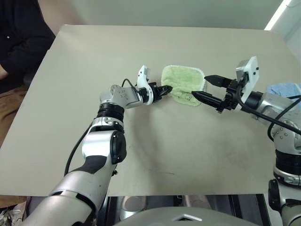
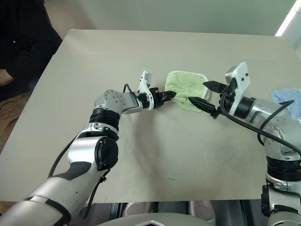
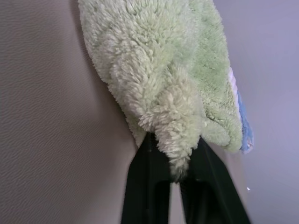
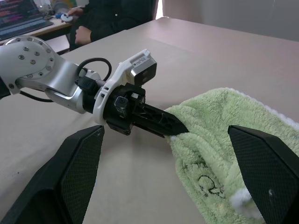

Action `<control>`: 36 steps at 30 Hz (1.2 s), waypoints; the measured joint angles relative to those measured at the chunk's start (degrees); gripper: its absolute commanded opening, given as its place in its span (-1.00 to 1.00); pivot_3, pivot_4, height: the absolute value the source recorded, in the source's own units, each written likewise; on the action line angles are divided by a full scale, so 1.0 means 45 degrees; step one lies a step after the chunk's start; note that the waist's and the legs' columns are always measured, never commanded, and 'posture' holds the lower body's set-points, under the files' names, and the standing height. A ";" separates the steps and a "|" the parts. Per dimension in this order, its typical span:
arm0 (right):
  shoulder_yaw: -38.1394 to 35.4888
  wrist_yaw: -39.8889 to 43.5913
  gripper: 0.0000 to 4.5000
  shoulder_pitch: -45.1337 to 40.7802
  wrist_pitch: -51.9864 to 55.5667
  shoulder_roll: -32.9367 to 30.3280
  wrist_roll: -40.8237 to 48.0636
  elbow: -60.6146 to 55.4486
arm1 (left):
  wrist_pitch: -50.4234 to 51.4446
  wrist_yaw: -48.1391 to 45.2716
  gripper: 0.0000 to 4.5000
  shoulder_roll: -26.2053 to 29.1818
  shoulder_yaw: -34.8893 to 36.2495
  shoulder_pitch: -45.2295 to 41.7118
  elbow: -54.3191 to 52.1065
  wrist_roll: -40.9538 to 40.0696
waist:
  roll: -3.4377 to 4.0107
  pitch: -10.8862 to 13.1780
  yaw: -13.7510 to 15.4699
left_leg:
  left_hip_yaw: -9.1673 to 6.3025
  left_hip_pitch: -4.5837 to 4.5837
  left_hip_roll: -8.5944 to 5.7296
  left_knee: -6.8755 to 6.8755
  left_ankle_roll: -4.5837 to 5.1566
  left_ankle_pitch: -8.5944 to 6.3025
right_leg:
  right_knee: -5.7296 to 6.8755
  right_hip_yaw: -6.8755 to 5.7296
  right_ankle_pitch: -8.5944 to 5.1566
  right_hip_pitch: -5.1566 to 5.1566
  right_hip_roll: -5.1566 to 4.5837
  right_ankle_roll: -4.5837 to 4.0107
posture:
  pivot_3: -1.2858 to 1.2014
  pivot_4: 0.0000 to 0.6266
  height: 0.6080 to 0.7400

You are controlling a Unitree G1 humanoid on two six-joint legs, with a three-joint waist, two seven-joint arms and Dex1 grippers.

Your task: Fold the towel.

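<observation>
On table (image 1: 70, 117) | left end effector (image 1: 168, 88) pinching towel (image 1: 184, 80) | right end effector (image 1: 206, 88) wide | blue cloth (image 1: 284, 89) beside

The towel (image 1: 182, 84) is light green, fluffy terry cloth, with a white stitched edging along its far and right border. In the right wrist view a faint dark drawn mark shows on its green surface, and a small white tag near the corner. The table (image 1: 70, 94) is plain beige, without pattern. The left claw (image 1: 166, 89) has black fingers on a white and black mount; the arm behind it is silver with black rings. The right claw (image 1: 207, 89) has also black fingers, with fine grid texture on the pads (image 4: 79, 168). A light blue cloth (image 1: 286, 89) lies at the right edge. A person's sleeve (image 1: 23, 42) is black
</observation>
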 measured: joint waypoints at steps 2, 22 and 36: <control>0.0016 -0.0001 1.00 -0.0022 0.0000 0.0001 0.0002 0.0004 | 0.0000 0.0092 -0.99 -0.0011 0.0150 0.0016 -0.0153 -0.0119 | -0.0002 0.0001 -0.0008 | 0.0017 0.0002 -0.0003 0.0002 0.0022 -0.0013 | -0.0003 0.0020 -0.0003 -0.0002 -0.0003 0.0016 | 0.03 -0.52 1.00; 0.0130 0.0018 1.00 -0.0212 -0.0059 0.0005 -0.0004 0.0166 | -0.5939 0.3492 -0.99 0.2453 0.2580 -0.1026 -0.3012 -0.0099 | -0.0018 0.0017 -0.0282 | 0.0025 0.0004 0.0018 -0.0009 0.0049 -0.0027 | -0.0008 0.0038 -0.0016 -0.0033 0.0014 0.0006 | 0.03 -0.52 1.00; 0.0520 0.0314 1.00 -0.0708 -0.0408 0.0000 -0.0120 0.0921 | -0.7383 0.5697 -0.99 0.3064 0.3008 0.5921 -0.6395 0.0934 | -0.0044 0.0021 -0.0249 | -0.0011 -0.0011 0.0018 0.0004 0.0048 -0.0039 | 0.0006 0.0014 -0.0048 -0.0031 0.0012 -0.0131 | 0.03 -0.52 1.00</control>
